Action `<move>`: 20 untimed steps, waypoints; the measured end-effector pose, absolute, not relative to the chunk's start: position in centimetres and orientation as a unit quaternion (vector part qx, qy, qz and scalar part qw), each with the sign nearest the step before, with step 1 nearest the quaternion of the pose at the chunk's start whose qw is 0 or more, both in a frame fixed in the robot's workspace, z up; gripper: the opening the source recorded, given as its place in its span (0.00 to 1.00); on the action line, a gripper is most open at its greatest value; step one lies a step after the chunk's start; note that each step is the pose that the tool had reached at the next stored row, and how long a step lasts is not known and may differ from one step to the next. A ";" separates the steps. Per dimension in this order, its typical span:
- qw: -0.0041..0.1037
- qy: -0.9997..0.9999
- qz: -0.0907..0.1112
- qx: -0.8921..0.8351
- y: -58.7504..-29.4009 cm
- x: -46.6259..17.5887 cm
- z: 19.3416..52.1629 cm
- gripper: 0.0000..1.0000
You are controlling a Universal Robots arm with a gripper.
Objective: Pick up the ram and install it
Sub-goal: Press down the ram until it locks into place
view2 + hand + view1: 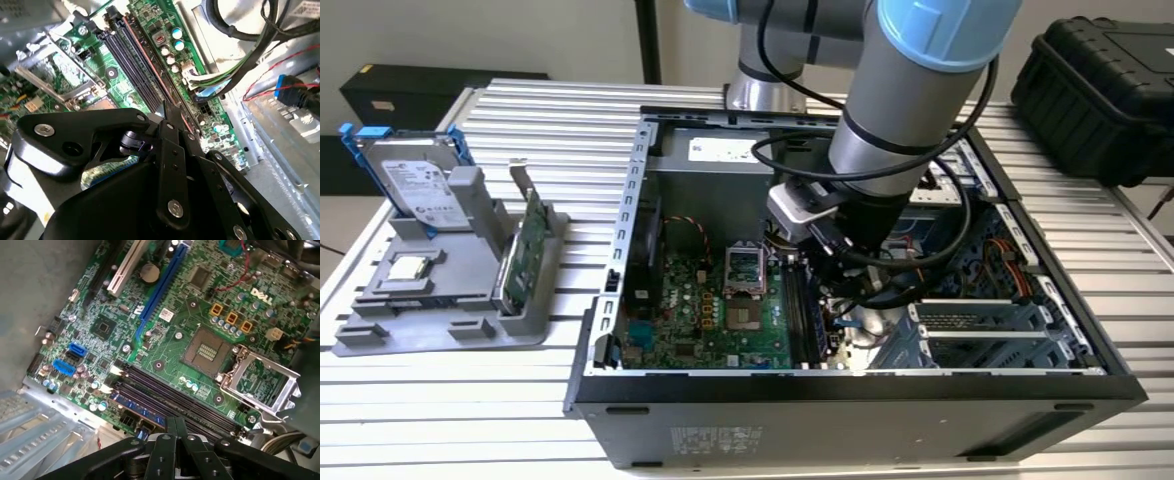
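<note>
Black hand (167,112) linkage up close in both wrist views, fingers drawn together to a narrow tip just above the dark memory slots (175,395) on the green motherboard (165,340); a blue-green strip that looks like the ram (107,167) shows behind the linkage in the second wrist view, but cannot tell for sure if the hand grips it. Exterior view, left to right: grey holder tray (400,310) on the slatted table (454,400), with the silver hard drive (420,185) in blue rails standing at its back and a green card (523,255) with a metal bracket upright in a slot on the tray's right edge; then the open computer case (854,400), motherboard lying on its floor, empty CPU socket (744,270) with the retention frame flipped up. Robot arm (907,110) reaches down into the case, hand low over the slots just right of the socket. Drive cage (987,325) and bundled cables (1001,255) sit in the case's right part. Black hard case (1107,85) at far right behind the table.
</note>
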State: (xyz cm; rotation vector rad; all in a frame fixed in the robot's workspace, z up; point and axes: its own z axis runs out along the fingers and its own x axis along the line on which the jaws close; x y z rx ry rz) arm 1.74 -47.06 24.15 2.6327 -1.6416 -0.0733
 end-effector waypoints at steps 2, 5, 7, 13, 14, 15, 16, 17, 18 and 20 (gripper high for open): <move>0.019 -0.543 -0.024 0.839 -47.1 1.7 24.1 0.00; 0.018 -0.564 -0.024 0.825 -47.1 1.7 24.0 0.00; 0.018 -0.577 -0.025 0.816 -47.1 1.7 24.0 0.00; 0.016 -0.614 -0.025 0.788 -47.1 1.7 24.0 0.00; 0.016 -0.621 -0.026 0.783 -47.1 1.7 24.0 0.00; 0.016 -0.627 -0.026 0.779 -47.1 1.7 24.0 0.00; 0.016 -0.633 -0.026 0.773 -47.1 1.7 24.0 0.00; 0.016 -0.639 -0.026 0.768 -47.1 1.7 24.0 0.00; 0.015 -0.645 -0.026 0.763 -47.1 1.7 24.0 0.00; 0.015 -0.659 -0.026 0.751 -47.1 1.7 24.0 0.00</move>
